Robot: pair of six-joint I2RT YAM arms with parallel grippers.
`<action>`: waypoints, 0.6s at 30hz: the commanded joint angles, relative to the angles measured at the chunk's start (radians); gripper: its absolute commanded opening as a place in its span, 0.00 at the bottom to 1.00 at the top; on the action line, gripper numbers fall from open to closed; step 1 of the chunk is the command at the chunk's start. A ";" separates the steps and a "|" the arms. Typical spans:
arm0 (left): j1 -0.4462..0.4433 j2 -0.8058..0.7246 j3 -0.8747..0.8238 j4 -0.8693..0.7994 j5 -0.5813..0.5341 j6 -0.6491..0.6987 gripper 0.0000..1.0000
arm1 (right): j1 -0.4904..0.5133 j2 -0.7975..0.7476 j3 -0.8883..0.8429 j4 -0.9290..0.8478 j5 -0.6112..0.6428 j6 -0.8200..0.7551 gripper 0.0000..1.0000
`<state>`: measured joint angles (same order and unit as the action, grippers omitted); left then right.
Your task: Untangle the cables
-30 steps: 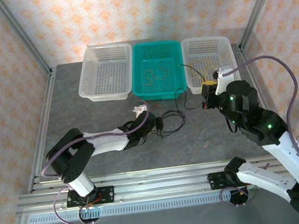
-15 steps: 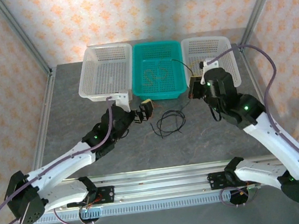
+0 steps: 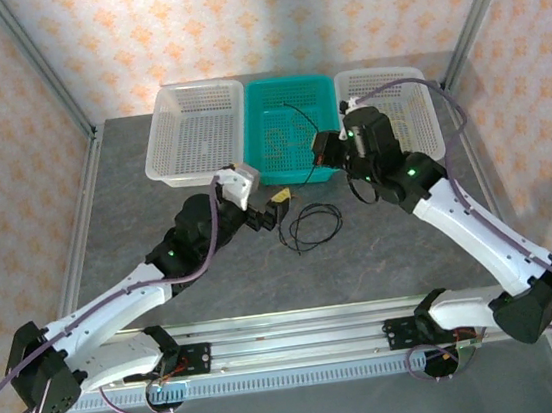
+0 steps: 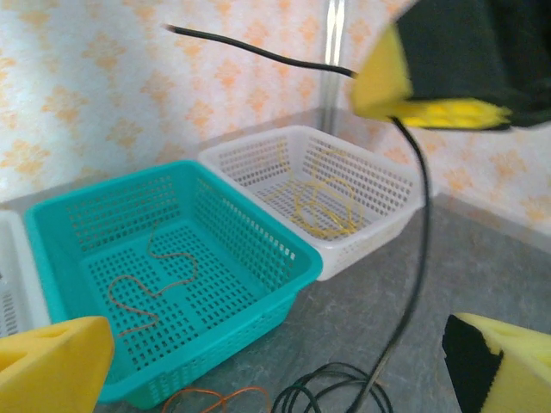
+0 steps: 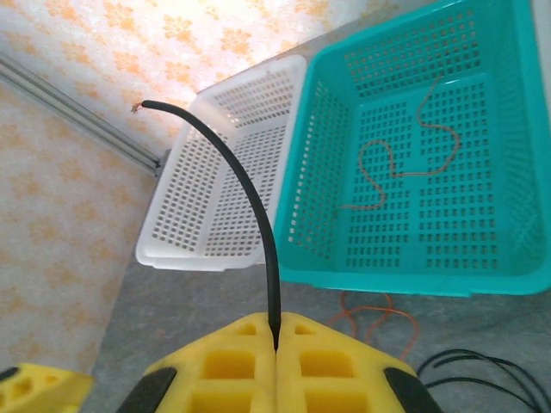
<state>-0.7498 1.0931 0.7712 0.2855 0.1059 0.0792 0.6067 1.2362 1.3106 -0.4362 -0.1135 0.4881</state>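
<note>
Right wrist showed right end effector (image 5: 277,331) pinching a seemingly springy black cable (image 5: 261,215) near its tip (left end effector (image 3: 276,209) wide).

1. The overhead view is bright and even, with a pale glare patch on the back wall (image 3: 279,25).
2. Shadows on the table (image 3: 265,278) are soft and faint.
3. In the left wrist view the near yellow pads (image 4: 52,366) are blurred, while the teal basket (image 4: 224,323) is only slightly soft.
4. The right wrist view shows the black cable (image 5: 250,198) sharply.

Black cables (image 3: 311,227) clutter centre (baskets (image 3: 286,80) behind).
</note>
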 commanded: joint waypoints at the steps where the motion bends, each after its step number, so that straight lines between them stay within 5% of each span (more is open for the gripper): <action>1: 0.009 0.047 0.055 -0.007 0.134 0.112 0.99 | -0.004 0.012 0.043 0.073 -0.084 0.057 0.00; 5: 0.010 0.115 0.072 0.010 0.133 0.129 0.93 | -0.005 0.031 0.057 0.080 -0.127 0.058 0.00; 11: 0.009 0.201 0.094 0.059 0.010 0.135 0.72 | -0.005 0.030 0.064 0.052 -0.117 0.041 0.00; 18: 0.009 0.202 0.082 0.067 0.025 0.128 0.47 | -0.005 0.023 0.073 0.025 -0.081 0.015 0.00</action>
<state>-0.7498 1.3098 0.8299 0.3111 0.1390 0.2035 0.6052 1.2728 1.3411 -0.4026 -0.2180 0.5217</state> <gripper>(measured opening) 0.486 0.038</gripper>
